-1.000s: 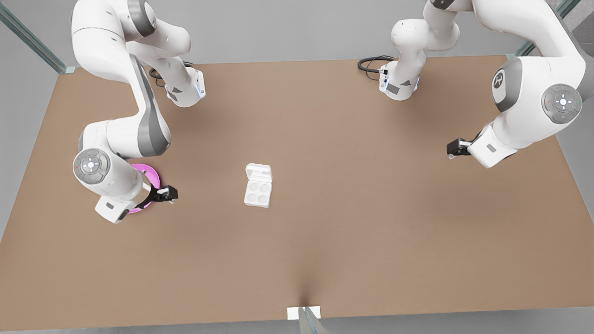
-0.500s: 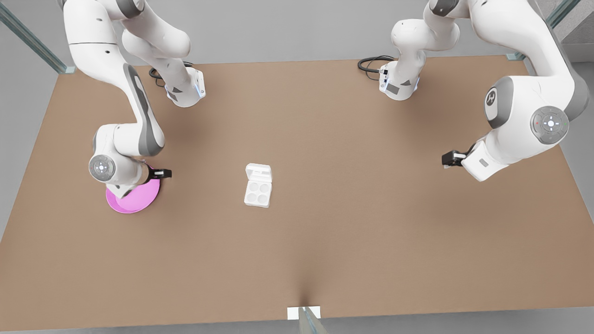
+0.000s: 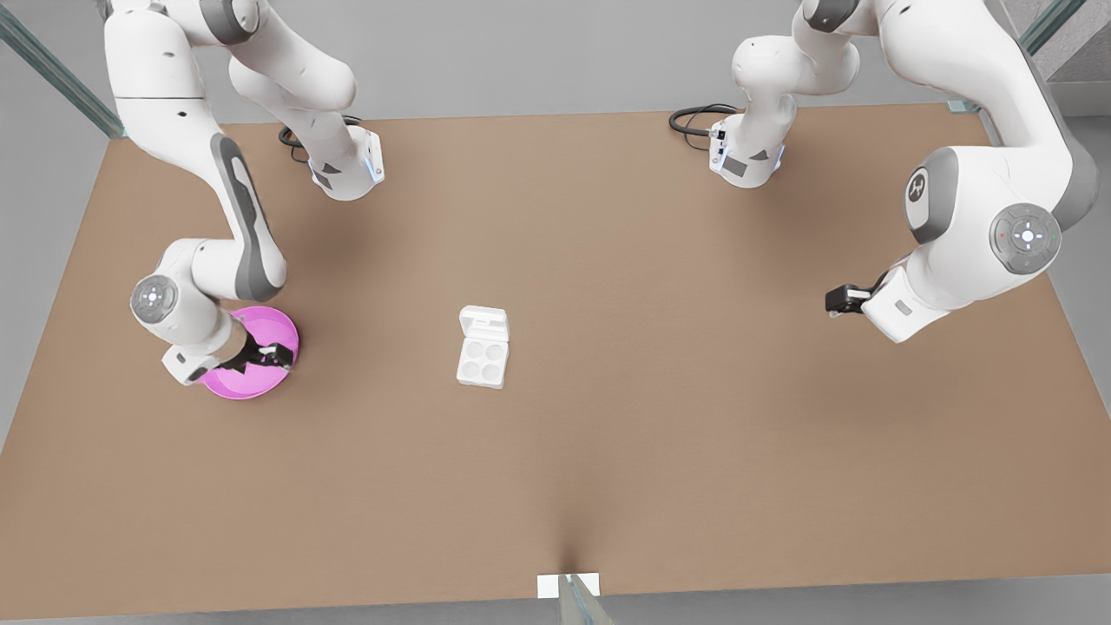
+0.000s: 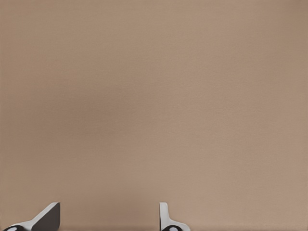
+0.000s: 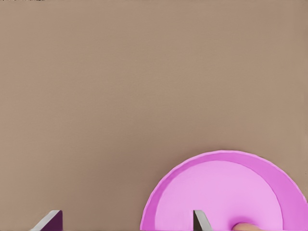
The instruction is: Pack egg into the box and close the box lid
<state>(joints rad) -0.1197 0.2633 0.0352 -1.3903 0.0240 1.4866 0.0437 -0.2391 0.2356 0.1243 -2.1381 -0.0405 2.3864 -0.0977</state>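
- The right pincer (image 3: 265,358), fingers spread and holding nothing, is hovering over the pink dish (image 3: 282,334), well away from the box (image 3: 482,363)
- The egg (image 5: 244,226) is sitting in that dish
- The box is lying mid-bench (image 3: 608,451), the box lid (image 3: 483,323) flipped open
- The left pincer (image 3: 835,301) is waiting, spread, far beyond the box on the side away from the dish

Front view looks steeply down from above one long table (image 3: 608,451) edge, facing both arm bases at the far edge, wide enough to take in the whole tabletop. Left wrist view points down at bare table (image 4: 154,96), close, fingertips (image 4: 45,219) at frame edge. Right wrist view also points down, close, over the pink dish (image 5: 226,192); the same dish (image 3: 260,382) sits at the front view's left.
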